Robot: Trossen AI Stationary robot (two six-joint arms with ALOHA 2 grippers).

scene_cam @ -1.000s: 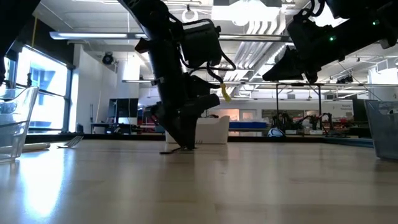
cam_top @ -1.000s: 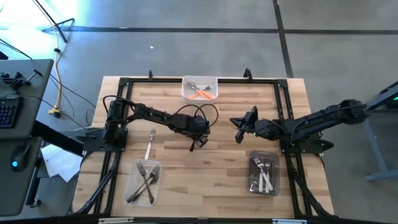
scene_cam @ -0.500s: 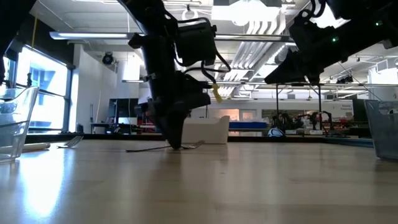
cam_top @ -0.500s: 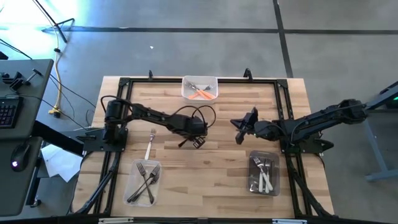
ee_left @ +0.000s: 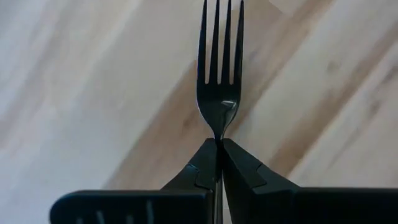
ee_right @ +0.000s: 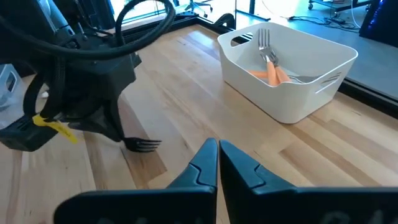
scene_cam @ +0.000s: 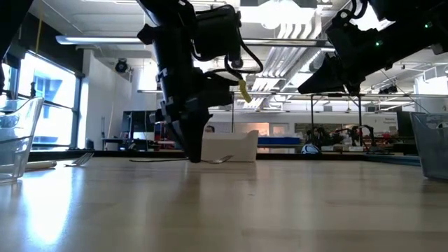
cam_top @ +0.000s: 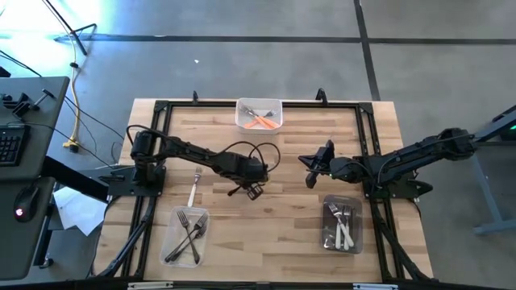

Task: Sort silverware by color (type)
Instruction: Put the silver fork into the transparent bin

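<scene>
The dark fork [ee_left: 220,74] hangs just above the wooden table [cam_top: 282,217] near its middle, and we see the left gripper [ee_left: 219,144] pinching its neck, tines pointing away. Right of it, our right gripper [cam_top: 311,167] hovers above the table with fingers pressed together, holding nothing.

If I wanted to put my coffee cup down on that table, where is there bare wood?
Bare wood lies at the near edge between the clear tray of dark forks and the tray of white-handled forks. The far corners beside the white bin are bare too. The middle is crowded: left claw grips a dark fork, right claw hovers shut.
</scene>
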